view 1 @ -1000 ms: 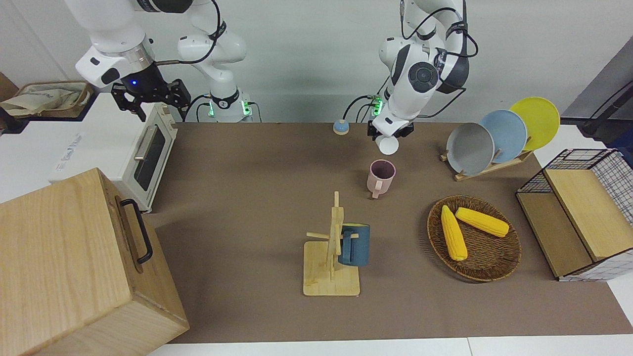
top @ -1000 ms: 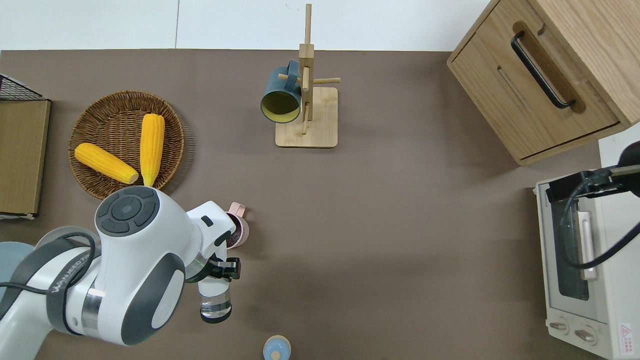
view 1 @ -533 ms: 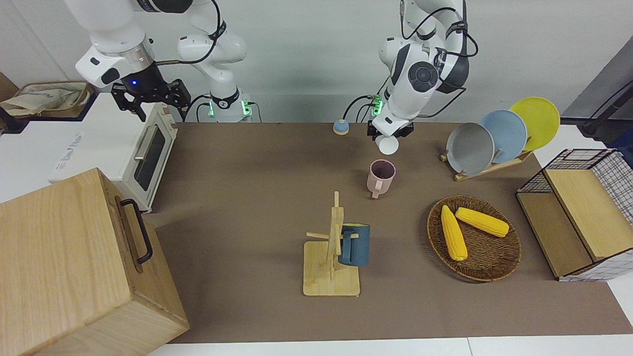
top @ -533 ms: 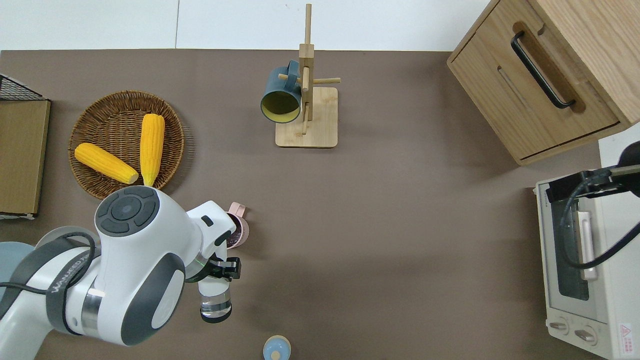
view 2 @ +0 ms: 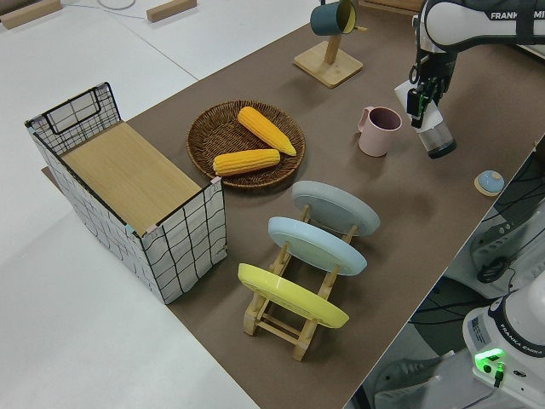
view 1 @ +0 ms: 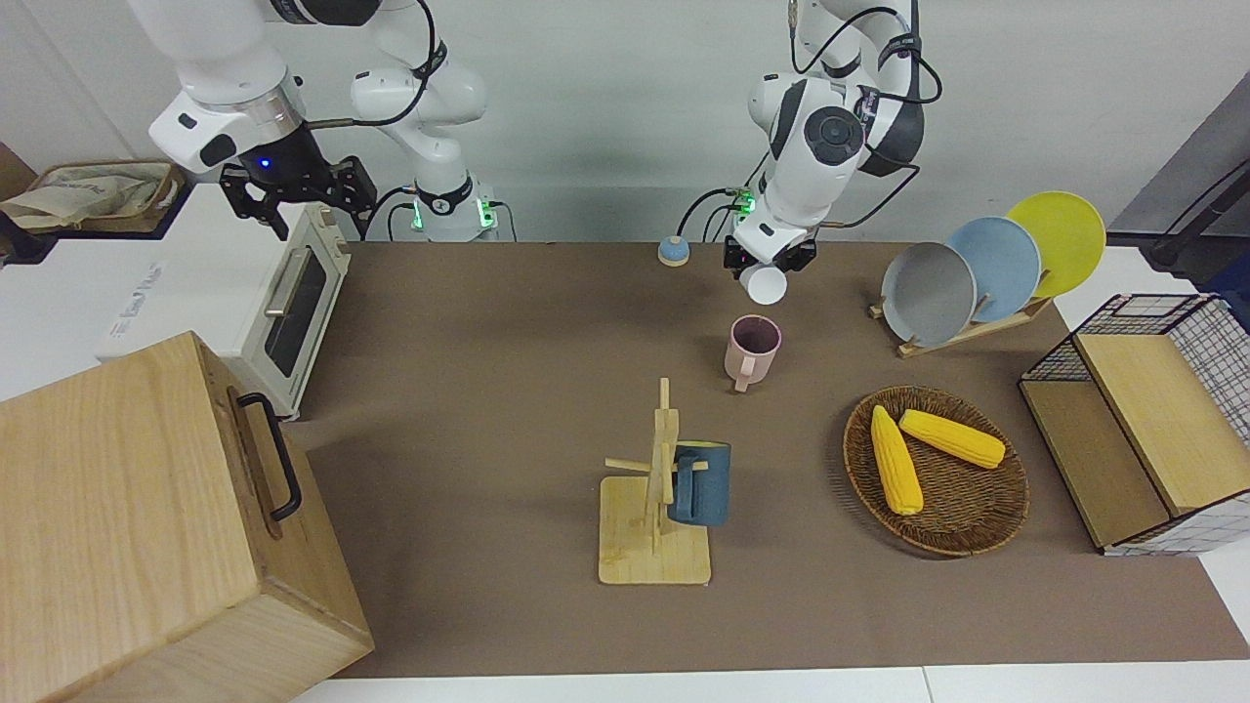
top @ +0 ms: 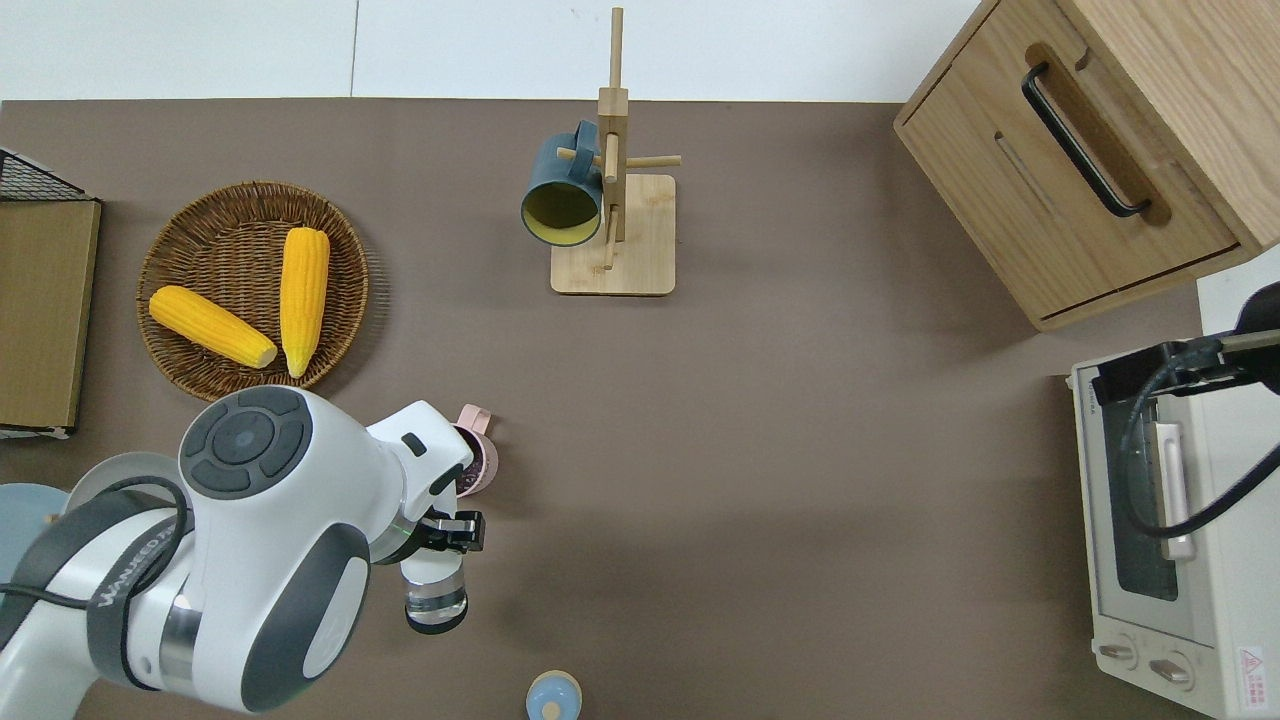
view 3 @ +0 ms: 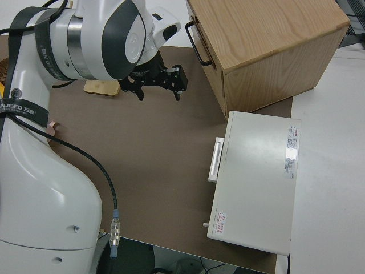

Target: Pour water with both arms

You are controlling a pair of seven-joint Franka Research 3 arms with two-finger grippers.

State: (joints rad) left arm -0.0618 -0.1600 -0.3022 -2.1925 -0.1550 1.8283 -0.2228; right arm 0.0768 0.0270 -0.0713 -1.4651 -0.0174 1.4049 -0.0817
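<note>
the left hand (top: 447,531) grips a white and clear container, tilted over the brown surface (top: 800,450) beside the pink ceramic mug (top: 474,462), toward the robots' edge; the right arm is parked, its hand (view 3: 155,83) spread open

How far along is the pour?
Done: the left gripper has a white and clear container in its grasp; a small blue cap lies on the table nearer the robots. In hand: the container hangs tilted just short of the pink mug, white end toward it. Left: whether any water is in the mug cannot be told; setting the container down. The right arm is parked.
</note>
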